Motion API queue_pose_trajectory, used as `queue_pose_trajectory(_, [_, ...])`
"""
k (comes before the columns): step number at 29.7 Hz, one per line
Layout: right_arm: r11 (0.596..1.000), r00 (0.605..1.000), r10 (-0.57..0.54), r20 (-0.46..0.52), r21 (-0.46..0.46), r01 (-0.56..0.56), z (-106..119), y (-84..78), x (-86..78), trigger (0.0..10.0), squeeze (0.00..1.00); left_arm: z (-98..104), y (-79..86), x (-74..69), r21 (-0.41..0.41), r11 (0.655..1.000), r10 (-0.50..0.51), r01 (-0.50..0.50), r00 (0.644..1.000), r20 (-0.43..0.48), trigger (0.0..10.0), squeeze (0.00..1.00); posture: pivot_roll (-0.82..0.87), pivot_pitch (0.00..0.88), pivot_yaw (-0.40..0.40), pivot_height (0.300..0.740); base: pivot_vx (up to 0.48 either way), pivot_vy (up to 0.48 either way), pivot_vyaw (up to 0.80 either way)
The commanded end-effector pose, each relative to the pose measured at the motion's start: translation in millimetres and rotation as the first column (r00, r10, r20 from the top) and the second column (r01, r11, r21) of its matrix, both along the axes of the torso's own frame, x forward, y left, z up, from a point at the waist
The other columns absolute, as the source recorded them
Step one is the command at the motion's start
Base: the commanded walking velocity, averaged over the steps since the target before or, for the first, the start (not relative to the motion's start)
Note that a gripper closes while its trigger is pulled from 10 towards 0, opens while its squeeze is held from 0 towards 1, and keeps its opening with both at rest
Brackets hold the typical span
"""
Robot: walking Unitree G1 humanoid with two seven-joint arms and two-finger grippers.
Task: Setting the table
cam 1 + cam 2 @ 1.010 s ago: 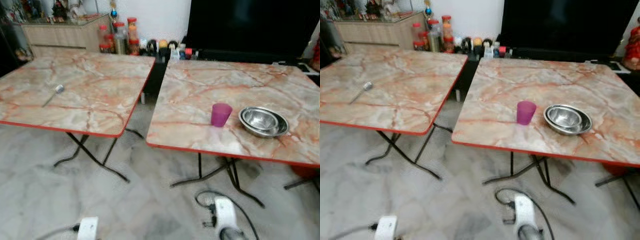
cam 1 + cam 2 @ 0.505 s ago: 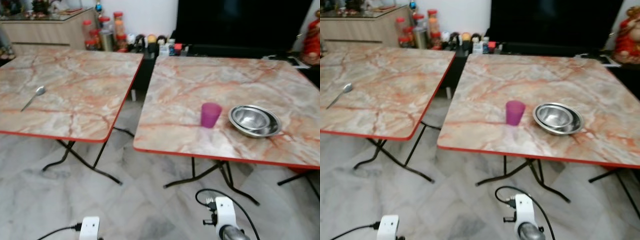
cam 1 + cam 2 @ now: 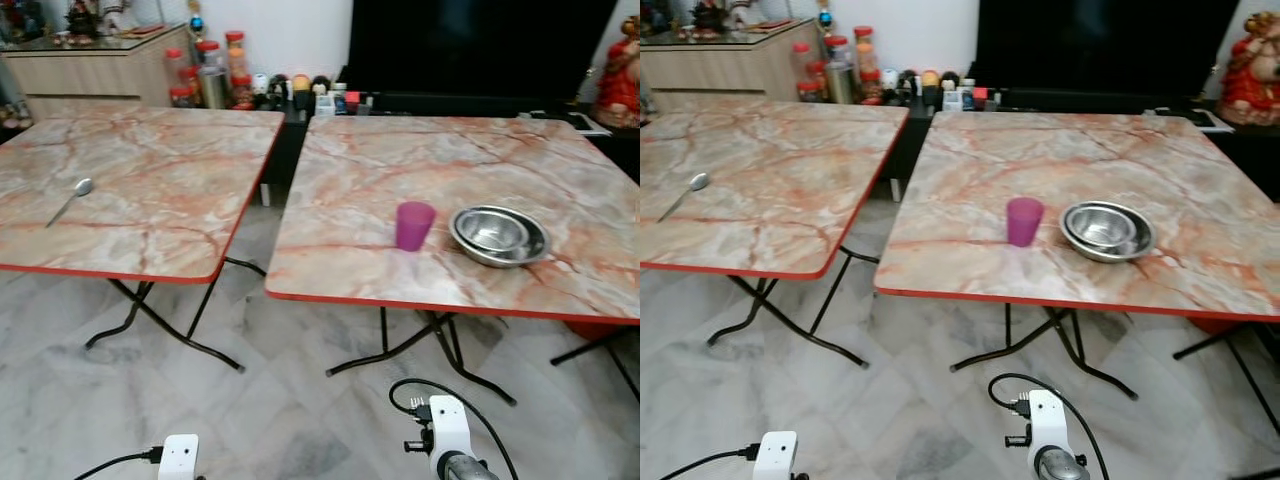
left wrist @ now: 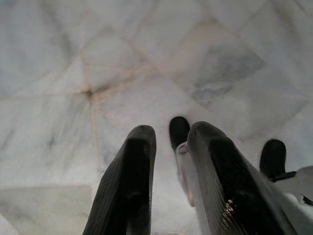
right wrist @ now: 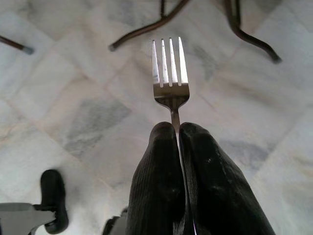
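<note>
Pressed tight together, the two black fingers of the right gripper (image 5: 177,128) pinch the thin handle of a fork (image 5: 169,73), which sticks straight out beyond the fingertips. It is plain polished steel with four slim tines, a short squared neck and a narrow stem that disappears between the pads. That arm hangs low, so the fork points at the pale marble floor (image 5: 73,88) near the dark bent legs of a table.

The left gripper (image 4: 168,134) also hangs over the floor, its fingers standing a narrow gap apart with nothing between them.

Ahead stand two folding tables with pinkish marbled tops and red edges, side by side with a gap between them. On the right table (image 3: 420,160) a purple cup (image 3: 413,225) stands upright just beside a stack of shiny steel bowls (image 3: 499,235), both towards the near edge. On the left table (image 3: 150,180) a lone spoon (image 3: 70,200) lies flat, bowl end away from the near edge. Behind the tables, jars and bottles (image 3: 215,80) crowd beside a light wooden sideboard (image 3: 90,65), and a big dark screen (image 3: 480,45) stands against the wall.
</note>
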State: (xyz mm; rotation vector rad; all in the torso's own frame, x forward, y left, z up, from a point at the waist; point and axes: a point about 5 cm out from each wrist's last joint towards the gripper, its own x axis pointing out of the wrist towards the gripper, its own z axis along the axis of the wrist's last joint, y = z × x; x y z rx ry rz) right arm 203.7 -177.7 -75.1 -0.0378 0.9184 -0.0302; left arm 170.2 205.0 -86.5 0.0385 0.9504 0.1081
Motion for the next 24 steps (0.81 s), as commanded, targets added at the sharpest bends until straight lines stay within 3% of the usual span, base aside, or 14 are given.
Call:
queue_pose_trajectory(1, [1.000,1.000,-0.004,0.023,-0.003,0.004,3.1,-2.2,4.8,10.0,0.00,0.1,-0.8,0.8,-0.001,1.000,0.004,-0.004,1.000,-0.002,10.0,0.00,-0.01,0.000,-0.013,0.740,0.000,-0.352,0.00])
queue_pose_trajectory(24, [0.999,0.996,0.034,0.088,-0.015,-0.033,12.6,3.3,20.9,10.0,0.00,-1.1,-1.0,-2.0,-0.003,1.000,0.010,-0.010,1.000,-0.007,10.0,0.00,-0.02,0.000,-0.023,0.740,0.000,-0.360,0.00])
